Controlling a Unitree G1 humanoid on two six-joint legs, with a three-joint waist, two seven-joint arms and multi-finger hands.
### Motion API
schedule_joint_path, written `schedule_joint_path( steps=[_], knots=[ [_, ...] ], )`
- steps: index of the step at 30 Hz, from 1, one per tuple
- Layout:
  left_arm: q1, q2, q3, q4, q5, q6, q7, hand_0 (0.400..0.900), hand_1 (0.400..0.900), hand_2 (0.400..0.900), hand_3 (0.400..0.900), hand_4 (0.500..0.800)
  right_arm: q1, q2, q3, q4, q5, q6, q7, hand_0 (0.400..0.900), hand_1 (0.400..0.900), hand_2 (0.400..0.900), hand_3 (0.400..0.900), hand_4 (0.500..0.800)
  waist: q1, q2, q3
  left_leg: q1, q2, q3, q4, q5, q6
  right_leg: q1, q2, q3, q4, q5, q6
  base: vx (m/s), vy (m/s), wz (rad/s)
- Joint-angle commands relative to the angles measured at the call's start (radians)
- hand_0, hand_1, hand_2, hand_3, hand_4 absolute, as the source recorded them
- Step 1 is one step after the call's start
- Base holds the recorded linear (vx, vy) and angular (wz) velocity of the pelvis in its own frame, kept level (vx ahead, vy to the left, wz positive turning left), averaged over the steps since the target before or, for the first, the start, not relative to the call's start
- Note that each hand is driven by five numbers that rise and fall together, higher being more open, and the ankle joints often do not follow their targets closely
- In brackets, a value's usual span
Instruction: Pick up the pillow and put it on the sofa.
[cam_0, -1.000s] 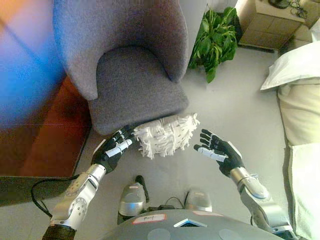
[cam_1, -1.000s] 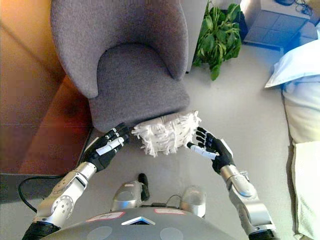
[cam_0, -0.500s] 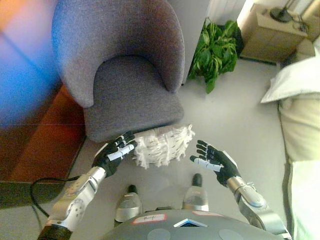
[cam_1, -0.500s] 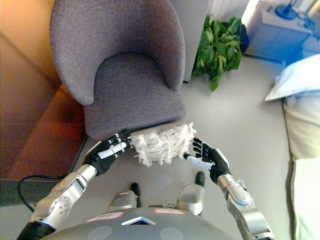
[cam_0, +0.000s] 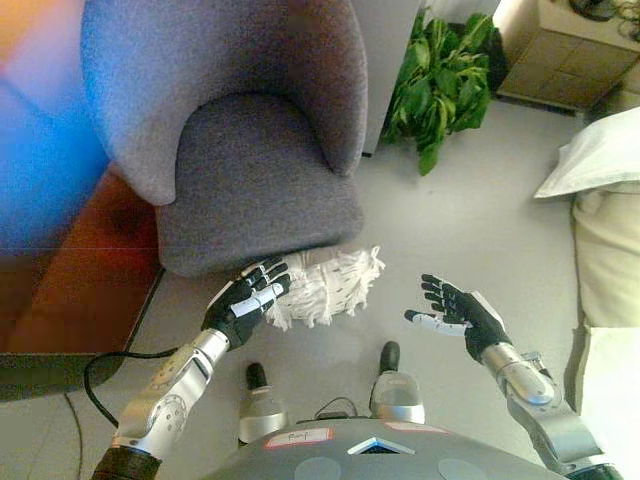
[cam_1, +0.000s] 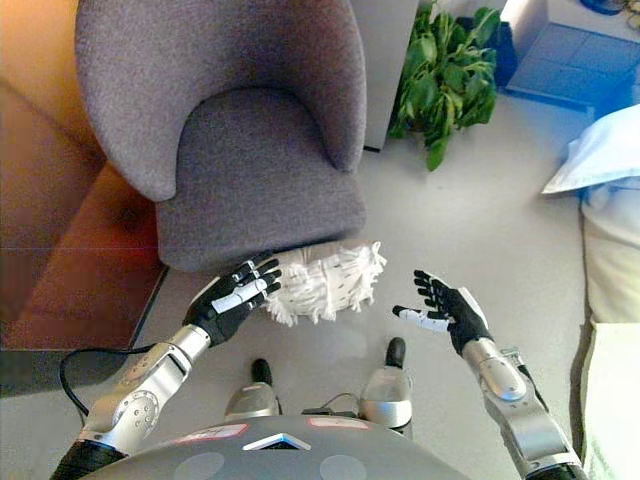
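Note:
A white fringed pillow (cam_0: 325, 285) lies on the floor against the front edge of the grey armchair (cam_0: 255, 180). My left hand (cam_0: 247, 300) is open, its fingers straight and above the pillow's left end. My right hand (cam_0: 458, 312) is open, palm turned toward the pillow, a short way to its right and apart from it. The pillow also shows in the right eye view (cam_1: 325, 281), with my left hand (cam_1: 232, 297) above its left end and my right hand (cam_1: 445, 308) off to the right.
A green potted plant (cam_0: 440, 80) stands behind the armchair to the right. A bed with a white pillow (cam_0: 600, 160) runs along the right edge. A wooden cabinet (cam_0: 565, 50) is at the back right. A dark red-brown surface (cam_0: 60, 290) lies to the left.
My right hand has drawn away from the pillow to the right. My left hand stays above the pillow's left end. The camera has shifted a little.

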Motion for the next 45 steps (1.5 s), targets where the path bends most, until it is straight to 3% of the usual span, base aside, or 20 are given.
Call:
schedule_joint_path(
  steps=[1, 4, 8, 12, 16, 20, 25, 30, 32, 33, 34, 45],
  knots=[
    [-0.055, 0.061, 0.061, -0.083, -0.032, -0.091, -0.066, 0.9, 0.9, 0.9, 0.9, 0.8, -0.101, -0.064, -0.065, -0.056, -0.231, -0.089, -0.151, 0.9, 0.9, 0.9, 0.9, 0.8, 0.023, -0.019, 0.027, -0.016, 0.083, 0.016, 0.117, -0.072, 0.068, -0.122, -0.104, 0.032, 0.108, 0.071, 0.055, -0.04, -0.035, 0.26],
    [-0.102, 0.098, 0.047, -0.083, -0.051, -0.115, -0.088, 0.9, 0.9, 0.9, 0.9, 0.8, -0.184, -0.133, -0.059, -0.035, -0.43, -0.067, -0.254, 0.9, 0.9, 0.9, 0.9, 0.8, 0.036, -0.012, 0.074, -0.086, 0.1, -0.026, 0.195, -0.088, 0.069, -0.16, -0.11, 0.049, 0.192, 0.022, 0.046, -0.14, -0.037, 0.28],
    [-0.169, 0.128, 0.011, -0.085, -0.106, -0.174, -0.12, 0.9, 0.9, 0.9, 0.9, 0.8, -0.309, -0.235, -0.04, -0.007, -0.548, -0.07, -0.338, 0.9, 0.9, 0.9, 0.9, 0.8, 0.052, 0.001, 0.151, -0.223, 0.119, -0.088, 0.329, -0.11, 0.067, -0.265, -0.14, 0.086, 0.318, -0.028, 0.037, -0.18, -0.022, 0.25],
    [-0.24, 0.147, -0.022, -0.075, -0.121, -0.232, -0.109, 0.9, 0.9, 0.9, 0.9, 0.8, -0.451, -0.319, -0.011, 0.031, -0.579, -0.085, -0.356, 0.9, 0.9, 0.9, 0.9, 0.8, 0.063, 0.017, 0.219, -0.391, 0.118, -0.136, 0.454, -0.132, 0.068, -0.405, -0.161, 0.123, 0.444, -0.08, 0.028, -0.21, 0.01, 0.19],
    [-0.272, 0.159, -0.017, -0.066, -0.093, -0.254, -0.083, 0.9, 0.9, 0.9, 0.9, 0.8, -0.552, -0.361, -0.007, 0.036, -0.584, -0.109, -0.354, 0.9, 0.9, 0.9, 0.9, 0.8, 0.071, 0.028, 0.258, -0.536, 0.118, -0.152, 0.553, -0.151, 0.064, -0.524, -0.15, 0.152, 0.56, -0.14, 0.014, -0.16, 0.0, 0.18],
    [-0.29, 0.154, -0.004, -0.056, -0.131, -0.231, -0.104, 0.9, 0.9, 0.9, 0.9, 0.8, -0.616, -0.386, 0.003, 0.028, -0.582, -0.139, -0.345, 0.9, 0.9, 0.9, 0.9, 0.8, 0.082, 0.03, 0.275, -0.646, 0.12, -0.142, 0.655, -0.185, 0.063, -0.624, -0.145, 0.153, 0.686, -0.203, 0.002, -0.11, -0.015, 0.2],
    [-0.319, 0.152, -0.035, -0.051, -0.137, -0.221, -0.151, 0.9, 0.9, 0.9, 0.9, 0.8, -0.694, -0.408, 0.049, 0.031, -0.556, -0.156, -0.324, 0.9, 0.9, 0.9, 0.9, 0.8, 0.1, 0.035, 0.277, -0.779, 0.134, -0.146, 0.781, -0.229, 0.058, -0.748, -0.166, 0.146, 0.852, -0.266, -0.01, -0.1, -0.032, 0.22],
    [-0.354, 0.17, -0.063, -0.044, -0.154, -0.236, -0.162, 0.9, 0.9, 0.9, 0.9, 0.8, -0.758, -0.429, 0.102, 0.034, -0.515, -0.168, -0.312, 0.9, 0.9, 0.9, 0.9, 0.8, 0.109, 0.044, 0.278, -0.894, 0.148, -0.162, 0.899, -0.26, 0.051, -0.864, -0.193, 0.149, 1.013, -0.326, -0.02, -0.09, -0.01, 0.17],
    [-0.358, 0.178, -0.066, -0.05, -0.165, -0.246, -0.153, 0.9, 0.9, 0.9, 0.9, 0.8, -0.779, -0.432, 0.129, 0.034, -0.514, -0.158, -0.326, 0.9, 0.9, 0.9, 0.9, 0.8, 0.115, 0.052, 0.285, -0.939, 0.159, -0.177, 1.0, -0.316, 0.04, -0.909, -0.213, 0.156, 1.118, -0.392, -0.016, -0.02, -0.004, 0.13],
    [-0.358, 0.178, -0.064, -0.05, -0.165, -0.246, -0.153, 0.9, 0.9, 0.9, 0.9, 0.8, -0.783, -0.432, 0.13, 0.035, -0.514, -0.158, -0.326, 0.9, 0.9, 0.9, 0.9, 0.8, 0.113, 0.052, 0.281, -0.953, 0.154, -0.177, 0.987, -0.288, 0.047, -0.923, -0.21, 0.155, 1.105, -0.367, -0.025, 0.04, -0.006, 0.12],
    [-0.352, 0.181, -0.064, -0.051, -0.172, -0.259, -0.153, 0.9, 0.9, 0.9, 0.9, 0.8, -0.792, -0.427, 0.145, 0.04, -0.518, -0.158, -0.34, 0.9, 0.9, 0.9, 0.9, 0.8, 0.118, 0.058, 0.284, -0.984, 0.157, -0.192, 1.067, -0.335, 0.036, -0.954, -0.22, 0.167, 1.189, -0.424, -0.019, -0.02, -0.003, 0.12],
    [-0.322, 0.216, -0.031, -0.09, -0.202, -0.242, -0.18, 0.9, 0.9, 0.9, 0.9, 0.8, -0.859, -0.429, 0.189, 0.057, -0.519, -0.11, -0.362, 0.9, 0.9, 0.9, 0.9, 0.8, 0.127, 0.087, 0.302, -1.208, 0.16, -0.28, 1.354, -0.393, 0.015, -1.174, -0.237, 0.261, 1.515, -0.568, -0.032, -0.01, -0.024, 0.17]
  ],
)
